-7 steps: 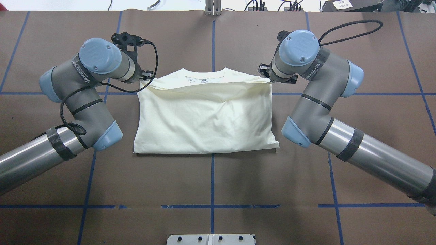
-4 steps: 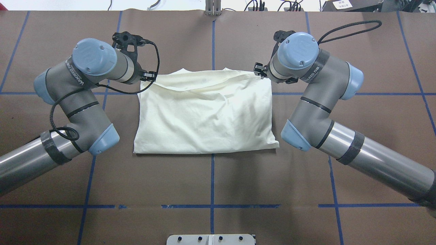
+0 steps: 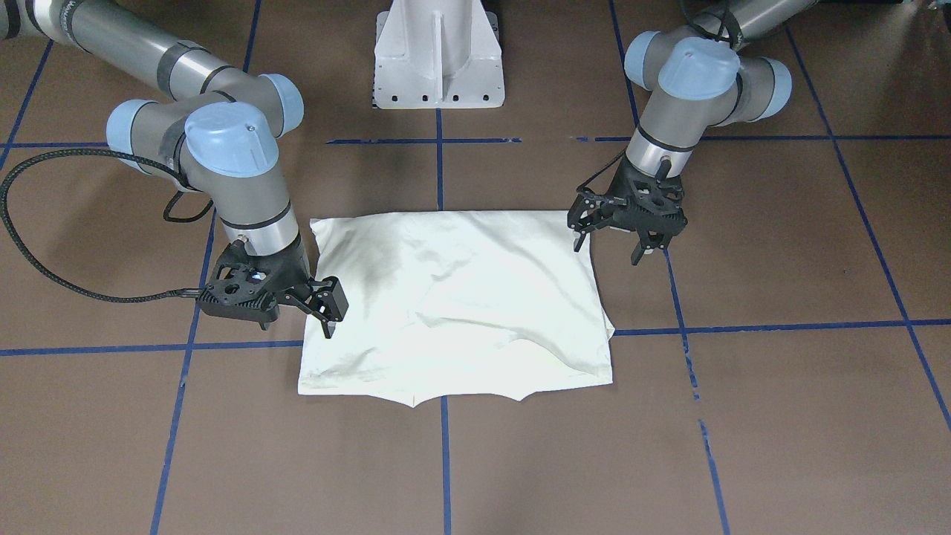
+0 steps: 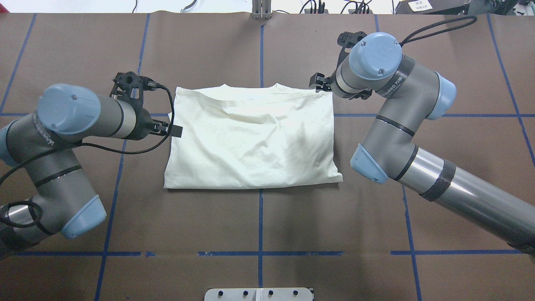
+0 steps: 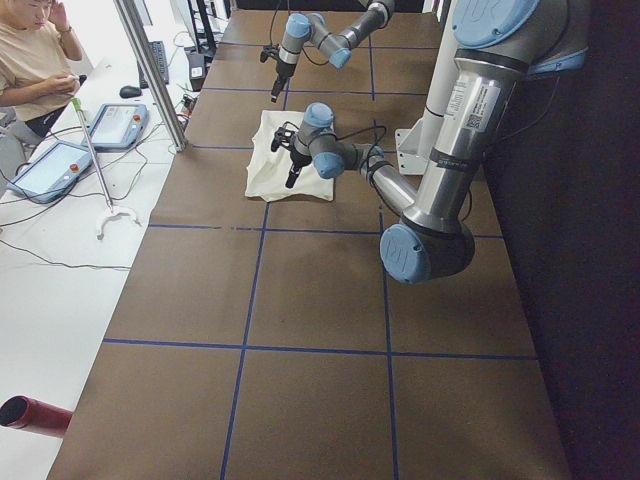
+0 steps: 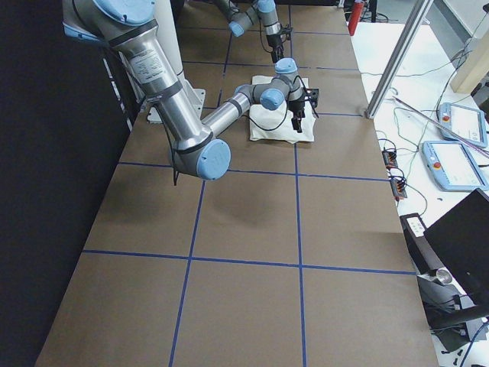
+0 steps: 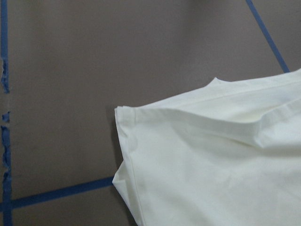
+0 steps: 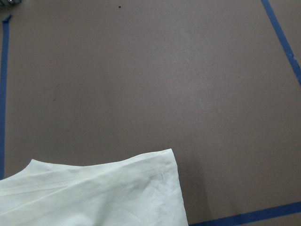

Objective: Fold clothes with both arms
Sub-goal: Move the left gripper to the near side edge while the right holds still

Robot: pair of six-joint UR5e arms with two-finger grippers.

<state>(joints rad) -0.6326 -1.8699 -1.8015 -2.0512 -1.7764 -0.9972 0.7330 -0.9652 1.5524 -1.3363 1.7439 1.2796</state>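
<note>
One folded cream T-shirt (image 4: 250, 142) is laid on the table (image 4: 259, 225). Two grippers are held pointing down beside its edges: the left gripper (image 3: 608, 247) and right gripper (image 3: 329, 312), both spread apart and empty.

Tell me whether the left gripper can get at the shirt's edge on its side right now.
Probably yes. The left gripper hangs open right at that edge of the shirt, with one finger already over it; the right gripper is off at the opposite side.

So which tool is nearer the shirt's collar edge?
The right tool, at the T-shirt's far right corner by the collar edge. The left tool is beside the shirt's left side edge, partway down toward the robot.
</note>
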